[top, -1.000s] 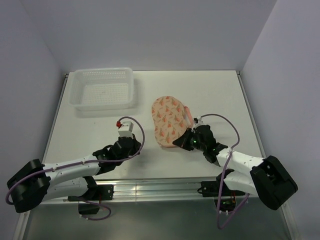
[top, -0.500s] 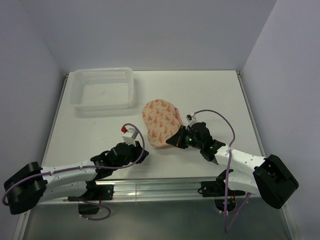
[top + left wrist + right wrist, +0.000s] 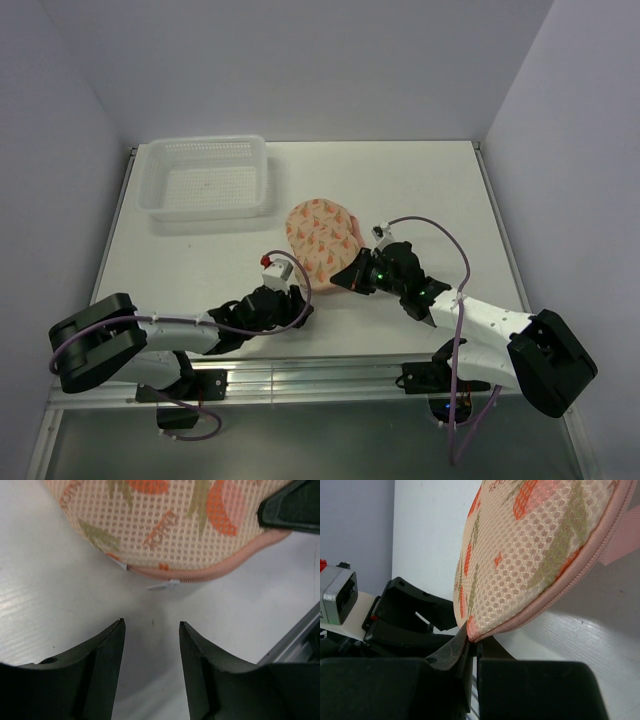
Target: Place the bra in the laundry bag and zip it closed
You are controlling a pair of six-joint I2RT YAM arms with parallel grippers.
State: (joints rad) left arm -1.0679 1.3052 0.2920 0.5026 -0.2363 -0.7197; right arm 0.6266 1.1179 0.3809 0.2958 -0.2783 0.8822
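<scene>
The laundry bag [image 3: 320, 238] lies at the middle of the worktop [image 3: 440, 200], nearer its near edge; the bra is out of sight, presumably inside. The right gripper [image 3: 350, 283] pinches the bag's near rim. The left gripper [image 3: 300, 303], fingers spread, should close squarely on the small zipper tab [image 3: 165, 585].

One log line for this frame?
peach wedge-print mesh laundry bag: rim zipped where visible | right jaws: shut on bag rim | left jaws: open, facing pale zipper pull | bra: not in view
</scene>
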